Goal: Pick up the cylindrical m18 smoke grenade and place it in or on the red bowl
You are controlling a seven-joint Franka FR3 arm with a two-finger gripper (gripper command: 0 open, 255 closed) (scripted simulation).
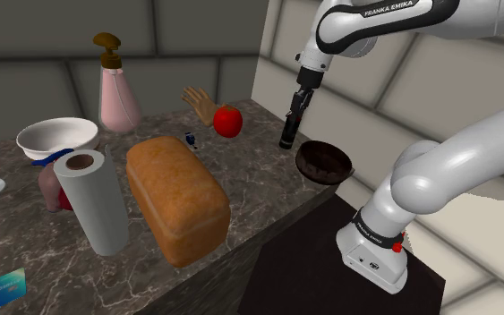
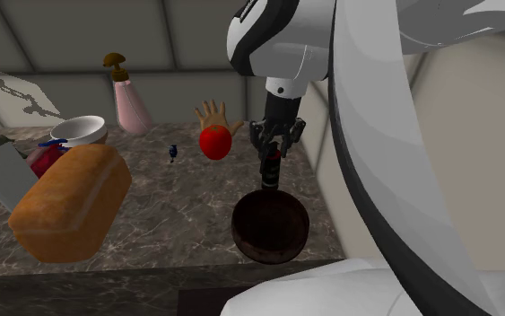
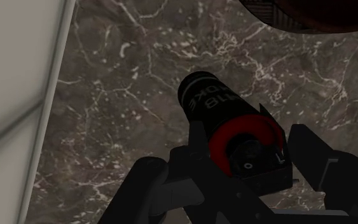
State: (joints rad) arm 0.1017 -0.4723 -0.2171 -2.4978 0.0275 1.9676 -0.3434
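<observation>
Dark veined marble formed the desk [image 1: 257,161], with pale tiled walls behind it. And the all-black two-finger gripper [image 1: 300,98] was closed round the red-banded top end of the black cylindrical smoke grenade [image 1: 290,127], with white lettering along its body. The wrist view showed its fingers [image 3: 314,156] pressed on either side of that red collar, so the grasp looked high and narrow. The grenade stood nearly upright on the marble, its lower end pointing down, just beside the dark reddish-brown round bowl [image 1: 324,163] at the desk's edge by the stand.

The carry had yet to begin. In my judgement the gripper needed to lift the grenade and slide across until the cylinder stood over the bowl's hollow rather than its rim. It should then go down slowly and open only once the base was low inside. A drop from height could tip the bowl off that edge or bounce the grenade out.

The shiny red apple [image 1: 228,121] and the big brown bread loaf [image 1: 176,197] sat well apart, out of the way.
</observation>
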